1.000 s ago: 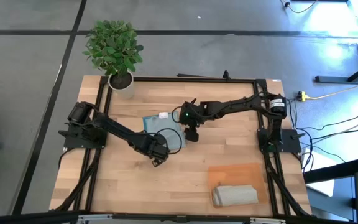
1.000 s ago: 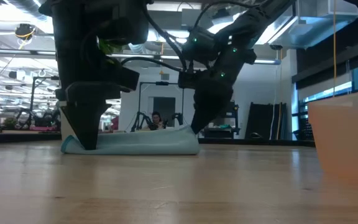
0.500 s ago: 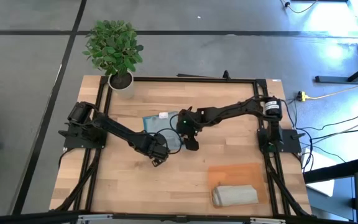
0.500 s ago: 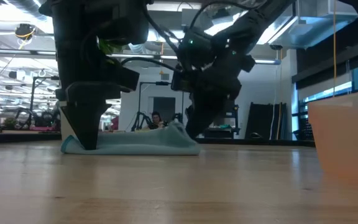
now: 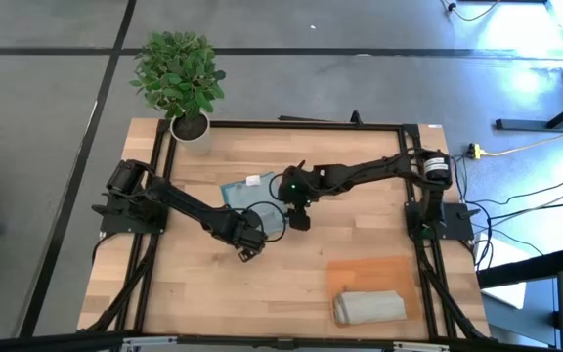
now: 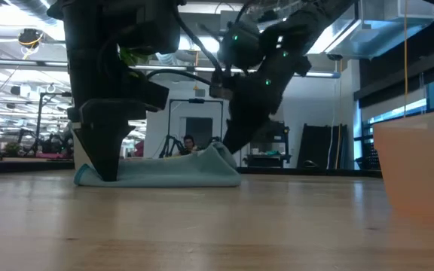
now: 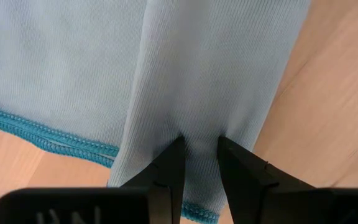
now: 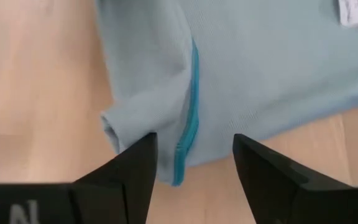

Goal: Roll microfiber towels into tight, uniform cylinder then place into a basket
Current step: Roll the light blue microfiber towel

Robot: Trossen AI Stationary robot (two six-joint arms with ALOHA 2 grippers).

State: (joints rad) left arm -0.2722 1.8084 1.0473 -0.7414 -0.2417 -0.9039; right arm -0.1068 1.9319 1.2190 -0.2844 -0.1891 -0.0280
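The pale blue-grey towel (image 5: pixel 247 194) lies flat on the table's middle. It also shows in the low view (image 6: pixel 164 173). My left gripper (image 5: pixel 252 233) stands on its near left part, shut on a fold. My right gripper (image 5: pixel 299 217) is open at the towel's right end, which stands up a little (image 6: pixel 217 154). Its fingers stand on either side of a turned-over, teal-hemmed edge (image 8: pixel 188 93). The grey-beige towel (image 5: pixel 369 306) lies rolled at the near end of the orange-brown basket (image 5: pixel 374 272). My left gripper pinches a raised fold of the blue towel (image 7: pixel 197 134) between its two fingers, close to the teal hem. The fingers point down from above (image 6: pixel 110 169). The rest of the towel lies on the table. My right gripper: I cannot tell whether it touches the towel.
A white plant pot (image 5: pixel 192 127) with a green plant stands at the far left corner. A white label (image 5: pixel 252 180) sits on the blue towel's far edge. A black frame runs along the table's edges. Bare wood lies near left.
My right gripper has gone a little toward the table's near edge and left, then back and up. The blue towel's right end has risen off the table and turned over toward the left. Its far part has slid slightly left. The end under my left gripper has stayed.
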